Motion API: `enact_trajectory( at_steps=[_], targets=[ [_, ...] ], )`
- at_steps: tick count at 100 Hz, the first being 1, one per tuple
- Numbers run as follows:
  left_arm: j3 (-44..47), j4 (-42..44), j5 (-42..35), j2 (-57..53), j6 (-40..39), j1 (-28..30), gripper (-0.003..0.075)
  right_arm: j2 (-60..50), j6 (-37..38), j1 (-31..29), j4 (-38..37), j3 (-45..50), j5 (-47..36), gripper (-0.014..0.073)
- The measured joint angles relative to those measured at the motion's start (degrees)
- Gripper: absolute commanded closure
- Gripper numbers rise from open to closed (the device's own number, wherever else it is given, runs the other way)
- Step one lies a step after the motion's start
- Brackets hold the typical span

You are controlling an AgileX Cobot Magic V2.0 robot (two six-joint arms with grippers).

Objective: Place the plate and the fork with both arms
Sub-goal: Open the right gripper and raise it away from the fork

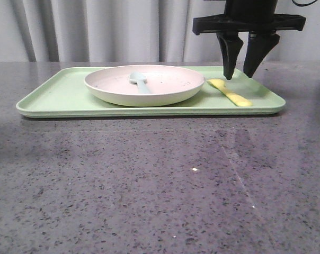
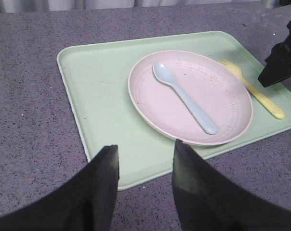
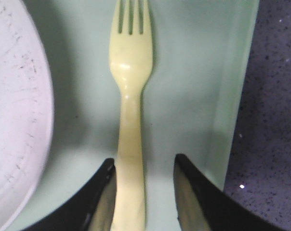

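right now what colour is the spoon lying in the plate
Pale blue-grey. The spoon shows best in the left wrist view, lying across the pink-cream plate.

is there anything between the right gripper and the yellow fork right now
Nothing visible. The right gripper hangs open directly over the fork, its fingers either side of the handle. The plate lies beside it on the tray, not between them.

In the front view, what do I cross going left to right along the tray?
Tray left edge → plate with the spoon lying in it → fork, with the right gripper open above its far end.
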Motion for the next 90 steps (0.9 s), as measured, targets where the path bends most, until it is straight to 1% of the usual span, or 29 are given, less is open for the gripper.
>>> enact_trajectory(
  at_steps=[20, 37, 53, 70, 90],
  targets=[
    [0.0, 0.0, 0.0, 0.0, 0.0, 0.0, 0.0451, -2.5, 0.1, 0.0, 0.3, 1.2, -0.2, 0.0286],
    [0.7, -0.1, -0.9, -0.2, 0.0, 0.0, 0.0503, -7.5, 0.1, 0.0, 1.6, 4.9, -2.4, 0.0286],
    [1.7, -0.1, -1.6, -1.1, 0.0, 0.0, 0.0535, -14.2, 0.1, 0.0, 1.6, 11.6, -6.7, 0.0286],
    [1.9, -0.1, -2.0, -2.6, 0.0, 0.0, 0.0534, -22.5, 0.2, 0.0, 1.6, 20.4, -12.0, 0.0286],
    [2.0, -0.1, -2.6, -4.6, 0.0, 0.0, 0.0534, -31.5, 0.2, 0.0, 1.6, 28.6, -17.3, 0.0286]
  ],
)
